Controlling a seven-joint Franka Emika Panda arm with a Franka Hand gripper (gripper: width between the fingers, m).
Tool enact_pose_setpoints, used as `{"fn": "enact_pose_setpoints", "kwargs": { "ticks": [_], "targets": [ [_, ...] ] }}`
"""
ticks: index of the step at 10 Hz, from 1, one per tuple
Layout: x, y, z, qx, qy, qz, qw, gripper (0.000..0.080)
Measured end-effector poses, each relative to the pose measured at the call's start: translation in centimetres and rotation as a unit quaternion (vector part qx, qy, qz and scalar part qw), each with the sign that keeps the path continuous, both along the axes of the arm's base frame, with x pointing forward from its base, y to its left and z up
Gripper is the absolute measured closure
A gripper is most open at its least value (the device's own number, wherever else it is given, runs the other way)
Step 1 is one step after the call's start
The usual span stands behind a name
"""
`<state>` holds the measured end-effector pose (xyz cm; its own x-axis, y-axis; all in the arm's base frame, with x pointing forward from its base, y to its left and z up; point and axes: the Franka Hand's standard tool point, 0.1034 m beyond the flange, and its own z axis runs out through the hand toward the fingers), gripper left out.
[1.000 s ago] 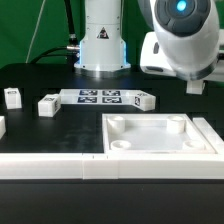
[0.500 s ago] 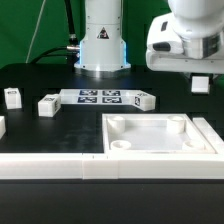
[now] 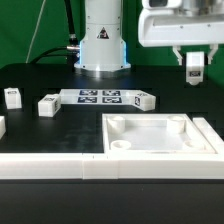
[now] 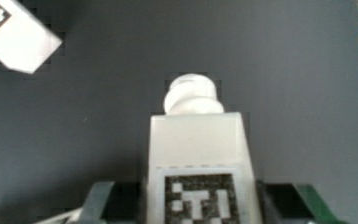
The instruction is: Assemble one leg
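- First loose leg [image 3: 12, 97]: lies on the black table [image 3: 60, 125] at the exterior view's far left, tag face towards the camera.
- Second loose leg [image 3: 47, 105]: lies on the table just to the right of the first, apart from it, and near the left end of the marker board.
- Marker board [image 3: 100, 97]: lies flat on the table in front of the robot base [image 3: 101, 40], with four tags in a two-by-two grid.
- Third loose leg [image 3: 143, 100]: lies just beside the right end of the marker board; contact between the two cannot be confirmed.
- White rail [image 3: 50, 166]: runs along the near edge of the table, across the exterior view.
- Tray [image 3: 200, 135]: large, white and square, resting on the table at centre-right, with round sockets in its corners.
- Gripper [image 3: 195, 64]: positioned at the exterior view's upper right, raised clear of the table, behind and above the far right corner of the tray.
- Gripper state: the jaws are closed to the width of one leg and clamp it.
- Held leg [image 3: 195, 74]: hangs upright between the jaws, touching nothing else.
- Wrist view: the dark fingers [image 4: 101, 205] press on both sides of the held leg [image 4: 197, 150]. Its tag face is towards the camera, and a rounded white stud [image 4: 194, 95] projects from its far end.
- Tagged white part [image 4: 16, 35]: lies on the table at the corner of the wrist view; its identity cannot be determined.
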<state>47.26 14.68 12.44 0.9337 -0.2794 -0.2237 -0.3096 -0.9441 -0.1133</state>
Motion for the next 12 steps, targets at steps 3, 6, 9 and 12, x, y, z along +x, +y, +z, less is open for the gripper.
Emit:
{"fn": "enact_pose_setpoints", "kwargs": {
  "ticks": [3,6,9,12],
  "targets": [
    [0.5,1.1,-0.2,-0.014,-0.117,-0.018,0.993,0.0509],
    [1.8,1.8,0.4,-0.032,-0.234,0.064,0.970,0.0509],
    [2.5,1.9,0.8,-0.035,-0.249,0.087,0.964,0.0509],
    [2.6,1.7,0.6,-0.038,-0.251,0.115,0.960,0.0508]
  ]
}}
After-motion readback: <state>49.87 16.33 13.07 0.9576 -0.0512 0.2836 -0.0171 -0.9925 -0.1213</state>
